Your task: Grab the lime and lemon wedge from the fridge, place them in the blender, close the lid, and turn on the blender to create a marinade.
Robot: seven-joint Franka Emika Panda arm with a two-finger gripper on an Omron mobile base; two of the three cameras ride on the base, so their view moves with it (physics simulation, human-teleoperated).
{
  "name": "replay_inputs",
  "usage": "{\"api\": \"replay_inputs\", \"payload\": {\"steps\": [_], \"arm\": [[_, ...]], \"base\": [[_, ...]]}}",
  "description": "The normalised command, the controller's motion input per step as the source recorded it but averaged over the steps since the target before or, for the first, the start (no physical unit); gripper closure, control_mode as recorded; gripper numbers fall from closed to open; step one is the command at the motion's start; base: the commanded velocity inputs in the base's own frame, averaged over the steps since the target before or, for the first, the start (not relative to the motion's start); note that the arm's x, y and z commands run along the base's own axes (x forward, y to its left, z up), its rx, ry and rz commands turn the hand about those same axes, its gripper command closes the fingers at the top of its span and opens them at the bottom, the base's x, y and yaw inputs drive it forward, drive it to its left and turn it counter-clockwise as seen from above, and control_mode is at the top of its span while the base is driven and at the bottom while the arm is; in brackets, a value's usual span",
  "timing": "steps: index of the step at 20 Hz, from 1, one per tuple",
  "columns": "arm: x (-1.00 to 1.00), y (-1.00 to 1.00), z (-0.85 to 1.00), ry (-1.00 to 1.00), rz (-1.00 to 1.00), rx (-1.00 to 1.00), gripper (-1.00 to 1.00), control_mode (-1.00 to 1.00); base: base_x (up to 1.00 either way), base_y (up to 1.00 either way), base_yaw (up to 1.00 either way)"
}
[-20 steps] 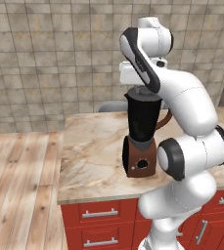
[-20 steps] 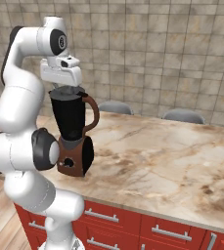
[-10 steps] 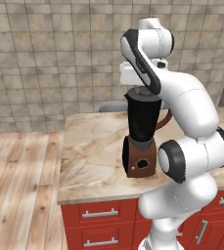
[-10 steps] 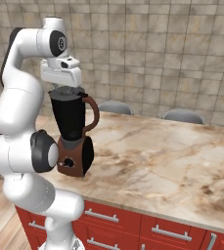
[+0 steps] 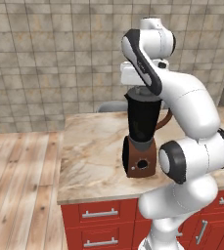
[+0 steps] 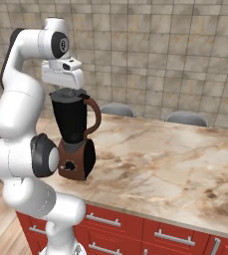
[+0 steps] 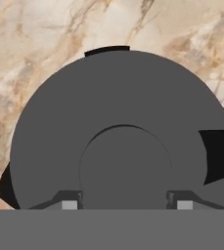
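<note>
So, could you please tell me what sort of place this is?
Most likely a kitchen: a beige marble countertop over red drawers with silver handles, a grey-beige tiled wall, and a brown-based black-jug blender.

Lid (image 7: 118, 122): matt dark grey, smooth, plastic-looking. Blender (image 5: 142, 134): glossy black jug, brown satin base. Counter (image 6: 160, 169): polished beige veined marble. Cabinets (image 5: 103, 227): glossy red, brushed metal handles. Wall (image 5: 50, 58): rough stone tile.

The lid (image 7: 118, 132) covers the blender (image 5: 142, 134) jug's mouth, hiding whatever is inside. The gripper's (image 7: 123, 204) fingertips (image 7: 69, 204) are mostly cut off beside the lid's knob, so contact is unclear.
</note>
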Motion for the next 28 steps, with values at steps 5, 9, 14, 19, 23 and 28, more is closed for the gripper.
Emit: {"api": "replay_inputs", "payload": {"steps": [5, 9, 14, 19, 23, 28], "arm": [[0.04, -0.12, -0.15, -0.10, 0.11, 0.00, 1.00, -1.00], [0.06, -0.09, -0.18, -0.09, 0.07, 0.00, 1.00, -1.00], [-0.04, -0.01, -0.27, -0.10, 0.05, 0.00, 1.00, -1.00], [-0.06, 0.02, -0.02, 0.01, 0.00, 0.05, 1.00, -1.00], [0.00, 0.00, 0.00, 0.00, 0.00, 0.00, -1.00, -1.00], [0.00, 0.02, 0.00, 0.00, 0.00, 0.00, -1.00, -1.00]], "base": [[0.00, 0.00, 0.00], [0.00, 0.00, 0.00], [0.00, 0.00, 0.00], [0.00, 0.00, 0.00], [0.00, 0.00, 0.00], [0.00, 0.00, 0.00]]}}
